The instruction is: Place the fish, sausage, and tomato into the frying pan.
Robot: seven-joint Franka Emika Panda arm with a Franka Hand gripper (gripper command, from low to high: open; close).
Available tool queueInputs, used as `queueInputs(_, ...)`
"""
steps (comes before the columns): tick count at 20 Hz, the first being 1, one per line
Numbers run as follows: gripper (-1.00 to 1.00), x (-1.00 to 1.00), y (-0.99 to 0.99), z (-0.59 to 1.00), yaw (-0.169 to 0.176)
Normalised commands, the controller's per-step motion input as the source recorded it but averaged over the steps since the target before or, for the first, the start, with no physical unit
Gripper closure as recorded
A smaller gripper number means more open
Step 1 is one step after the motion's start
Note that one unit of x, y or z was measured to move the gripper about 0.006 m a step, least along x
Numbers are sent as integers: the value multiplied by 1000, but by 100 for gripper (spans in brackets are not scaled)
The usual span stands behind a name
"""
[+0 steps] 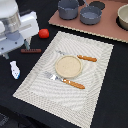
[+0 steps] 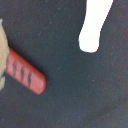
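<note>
My gripper [image 1: 14,52] hangs above the black table at the exterior view's left. It holds nothing and its fingers look spread. The sausage [image 1: 31,50] lies just beside it, off the mat's corner, and shows as a red stick with dark marks in the wrist view [image 2: 25,74]. The white fish [image 1: 15,70] lies nearer the front, and also shows in the wrist view [image 2: 95,30]. The tomato [image 1: 44,33] sits behind the sausage. The shallow blue-grey frying pan [image 1: 91,15] stands on the brown tray at the back. One finger shows at the left edge of the wrist view.
A taller blue-grey pot [image 1: 67,8] and a beige bowl [image 1: 123,16] share the brown tray [image 1: 107,27]. A striped placemat [image 1: 95,90] holds a round beige plate [image 1: 68,66], a knife [image 1: 82,58] and a fork [image 1: 65,80].
</note>
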Motion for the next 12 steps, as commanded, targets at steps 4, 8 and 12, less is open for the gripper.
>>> queueInputs(4,-100,0,-314,-444,-28)
queueInputs(8,-100,18,-129,-448,-19)
queueInputs(12,-100,61,-33,-421,-15)
